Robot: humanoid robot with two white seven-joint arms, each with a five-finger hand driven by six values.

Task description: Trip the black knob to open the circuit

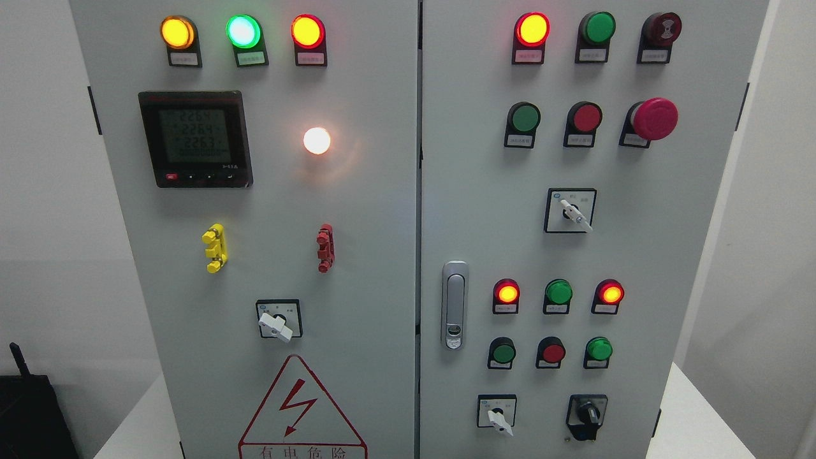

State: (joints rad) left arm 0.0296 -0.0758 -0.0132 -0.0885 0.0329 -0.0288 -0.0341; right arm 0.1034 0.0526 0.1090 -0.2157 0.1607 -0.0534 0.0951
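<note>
Grey metal cabinet (357,210) standing closed; black knob (587,414) sitting at lower right door, untouched; robot hands not showing, state impossible to tell.

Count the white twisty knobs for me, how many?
3. One white knob sits low on the left door above the warning triangle, one is mid-right door, one is at the right door's bottom, beside the black knob.
</note>
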